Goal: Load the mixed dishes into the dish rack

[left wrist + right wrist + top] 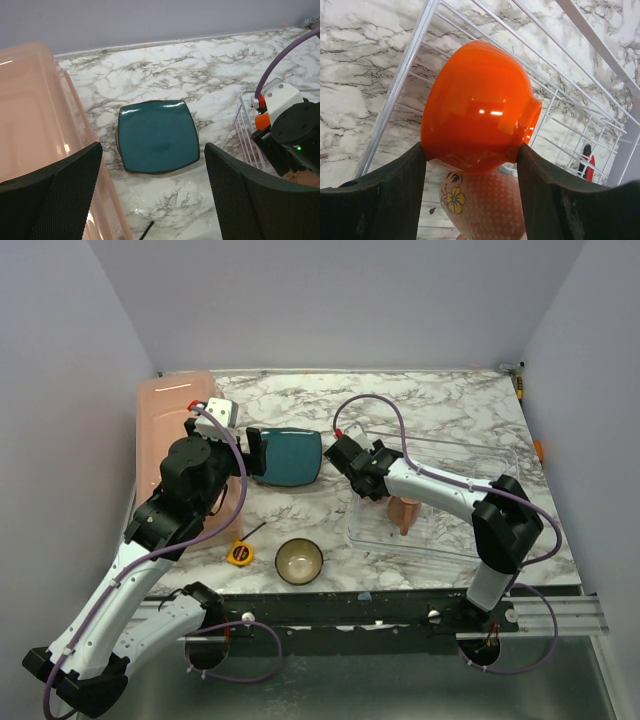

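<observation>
My right gripper [472, 155] is shut on the glossy orange bowl [475, 107], which it holds side-on to the camera over the wire grid [415, 55] of the clear dish rack [450, 545]. The pinkish-tan mug [485, 205] with a yellow flower lies in the rack just below the bowl; it also shows in the top view [405, 512]. In the top view the right gripper [362, 478] is at the rack's left end. My left gripper [152, 162] is open and empty, just short of the teal plate [156, 135], which lies flat on the table. The brown bowl [299, 560] with cream inside stands near the front edge.
The salmon-pink tub [175, 430] lies along the left side, close to my left fingers [55, 195]. A yellow tape measure [239, 553] lies left of the brown bowl. The right arm's wrist [290, 130] is to the right of the plate.
</observation>
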`<control>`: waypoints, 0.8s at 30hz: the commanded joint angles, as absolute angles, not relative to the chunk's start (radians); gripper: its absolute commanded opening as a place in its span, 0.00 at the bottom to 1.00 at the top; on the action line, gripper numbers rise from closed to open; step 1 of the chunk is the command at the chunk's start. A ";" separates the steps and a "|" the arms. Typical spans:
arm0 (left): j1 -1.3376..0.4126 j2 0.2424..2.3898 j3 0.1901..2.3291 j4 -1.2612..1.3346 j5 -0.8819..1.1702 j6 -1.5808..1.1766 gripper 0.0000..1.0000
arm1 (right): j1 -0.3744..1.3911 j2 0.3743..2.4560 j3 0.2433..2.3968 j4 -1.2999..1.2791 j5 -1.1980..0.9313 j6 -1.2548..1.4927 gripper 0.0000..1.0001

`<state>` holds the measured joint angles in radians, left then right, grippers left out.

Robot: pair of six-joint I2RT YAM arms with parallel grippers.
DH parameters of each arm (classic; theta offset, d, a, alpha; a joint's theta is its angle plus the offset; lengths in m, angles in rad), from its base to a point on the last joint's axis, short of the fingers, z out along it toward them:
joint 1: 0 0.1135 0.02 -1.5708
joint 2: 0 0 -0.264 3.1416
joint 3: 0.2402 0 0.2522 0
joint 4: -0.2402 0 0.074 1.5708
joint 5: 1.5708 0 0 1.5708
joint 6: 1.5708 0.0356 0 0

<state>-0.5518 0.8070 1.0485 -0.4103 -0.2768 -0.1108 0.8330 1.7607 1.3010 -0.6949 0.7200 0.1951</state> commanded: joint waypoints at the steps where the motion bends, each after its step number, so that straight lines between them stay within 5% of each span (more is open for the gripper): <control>1: -0.555 0.805 1.036 -0.394 -0.290 -0.101 0.83 | 0.835 1.790 1.302 -0.667 0.698 0.198 0.58; 4: -0.555 0.805 1.033 -0.394 -0.289 -0.100 0.83 | 0.836 1.787 1.295 -0.670 0.687 0.194 0.75; 8: -0.555 0.810 1.033 -0.396 -0.288 -0.105 0.83 | 0.835 1.782 1.298 -0.679 0.665 0.199 0.84; 24: -0.555 0.810 1.032 -0.402 -0.285 -0.107 0.83 | 0.774 1.549 1.200 -0.516 0.475 0.338 0.88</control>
<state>-0.5518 0.8135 1.0393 -0.4057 -0.2771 -0.1112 0.8177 1.6672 1.2392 -0.6270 0.5735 0.2298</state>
